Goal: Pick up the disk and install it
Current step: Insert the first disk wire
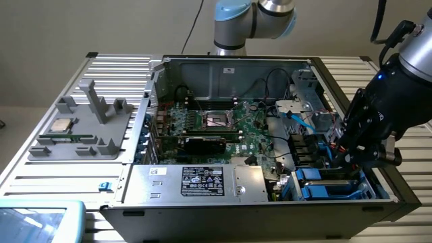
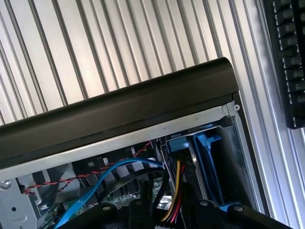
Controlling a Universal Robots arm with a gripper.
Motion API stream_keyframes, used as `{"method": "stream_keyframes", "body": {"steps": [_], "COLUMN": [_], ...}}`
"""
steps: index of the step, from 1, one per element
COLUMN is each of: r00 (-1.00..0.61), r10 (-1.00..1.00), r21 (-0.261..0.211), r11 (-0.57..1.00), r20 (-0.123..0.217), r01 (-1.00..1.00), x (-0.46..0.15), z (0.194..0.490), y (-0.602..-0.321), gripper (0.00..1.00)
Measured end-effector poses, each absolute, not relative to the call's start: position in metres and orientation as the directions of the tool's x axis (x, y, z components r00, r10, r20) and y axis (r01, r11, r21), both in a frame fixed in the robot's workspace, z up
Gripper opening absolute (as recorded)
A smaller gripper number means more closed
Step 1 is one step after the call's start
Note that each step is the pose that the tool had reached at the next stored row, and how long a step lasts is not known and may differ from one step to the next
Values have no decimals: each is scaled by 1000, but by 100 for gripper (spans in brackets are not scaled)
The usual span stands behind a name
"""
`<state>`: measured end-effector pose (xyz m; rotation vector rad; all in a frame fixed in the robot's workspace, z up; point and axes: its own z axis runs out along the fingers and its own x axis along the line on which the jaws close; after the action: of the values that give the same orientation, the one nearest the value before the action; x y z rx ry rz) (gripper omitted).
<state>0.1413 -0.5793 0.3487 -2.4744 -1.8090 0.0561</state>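
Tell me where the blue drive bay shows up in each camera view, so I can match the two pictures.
Exterior view: the blue drive bay sits in the open case's near corner on the exterior view's right, just under the end effector.
Wrist view: the blue drive bay lies just inside the black case wall, beside yellow and red wires.
Shared landmark: the ribbed metal table around the case.

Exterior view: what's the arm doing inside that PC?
One robot arm is working in an open computer case that lies on a slatted table. Its gripper is low at the case's corner on the exterior view's right, just above the blue drive brackets in the bay. Whether it holds anything can't be told. On the exterior view's left, a processor chip sits on a grey fixture.
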Motion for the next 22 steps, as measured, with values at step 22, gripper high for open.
{"method": "stream_keyframes", "body": {"steps": [22], "r00": [304], "r10": [952], "r21": [-64], "r11": [-305], "r20": [-15], "r01": [950], "x": [141], "z": [366], "y": [-579], "gripper": [72]}}
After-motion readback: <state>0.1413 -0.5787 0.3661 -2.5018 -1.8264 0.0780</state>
